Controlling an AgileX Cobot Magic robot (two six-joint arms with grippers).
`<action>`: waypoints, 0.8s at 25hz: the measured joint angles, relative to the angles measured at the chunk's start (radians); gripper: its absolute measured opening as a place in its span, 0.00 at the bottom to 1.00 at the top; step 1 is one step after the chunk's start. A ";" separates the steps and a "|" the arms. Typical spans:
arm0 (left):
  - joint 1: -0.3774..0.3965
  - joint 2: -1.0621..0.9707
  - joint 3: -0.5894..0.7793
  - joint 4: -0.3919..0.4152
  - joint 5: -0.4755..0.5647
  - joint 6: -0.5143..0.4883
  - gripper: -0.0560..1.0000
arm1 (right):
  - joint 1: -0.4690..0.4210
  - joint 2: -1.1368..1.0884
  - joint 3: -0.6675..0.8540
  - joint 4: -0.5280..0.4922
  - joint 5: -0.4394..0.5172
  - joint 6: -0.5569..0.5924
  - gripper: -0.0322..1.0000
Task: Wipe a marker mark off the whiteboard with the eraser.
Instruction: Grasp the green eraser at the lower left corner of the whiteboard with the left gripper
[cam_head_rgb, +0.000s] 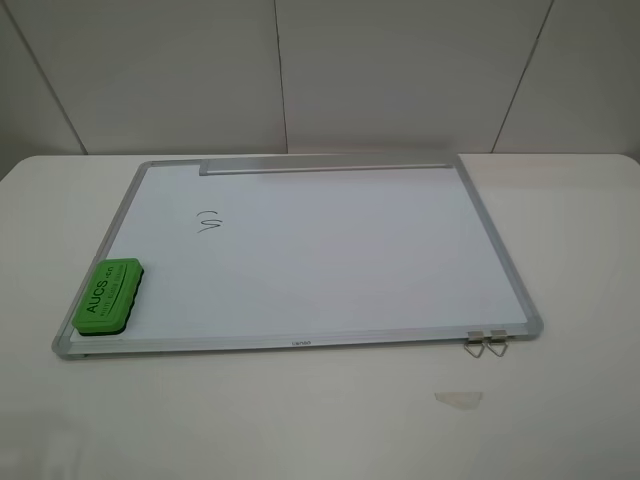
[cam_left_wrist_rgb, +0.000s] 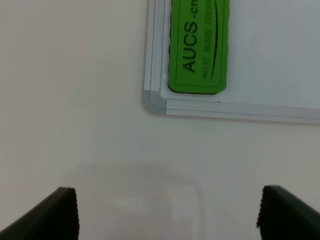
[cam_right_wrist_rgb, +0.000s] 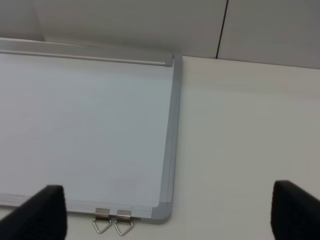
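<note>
The whiteboard (cam_head_rgb: 330, 250) lies flat on the white table. Its grey tray strip (cam_head_rgb: 325, 163) runs along the far edge. The marker mark (cam_head_rgb: 210, 222), a small black squiggle, sits in the board's left half. The green eraser (cam_head_rgb: 108, 295) rests on the board's near-left corner, lettering up. No arm shows in the exterior high view. My left gripper (cam_left_wrist_rgb: 170, 215) is open over bare table just off that corner, a short way from the eraser (cam_left_wrist_rgb: 197, 45). My right gripper (cam_right_wrist_rgb: 170, 212) is open near the board's near-right corner (cam_right_wrist_rgb: 162, 212). Neither holds anything.
Two metal clips (cam_head_rgb: 486, 343) hang off the board's near edge at the right, also visible as the clips (cam_right_wrist_rgb: 112, 222) in the right wrist view. A small translucent scrap (cam_head_rgb: 458, 398) lies on the table in front of them. A white panelled wall stands behind the table.
</note>
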 joint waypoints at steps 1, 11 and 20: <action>0.000 0.042 0.000 0.000 -0.014 -0.007 0.75 | 0.000 0.000 0.000 0.000 0.000 0.000 0.82; 0.000 0.369 -0.002 -0.002 -0.242 -0.029 0.75 | 0.000 0.000 0.000 0.000 0.000 0.000 0.82; 0.000 0.617 -0.002 -0.050 -0.471 -0.073 0.75 | 0.000 0.000 0.000 0.000 0.000 0.000 0.82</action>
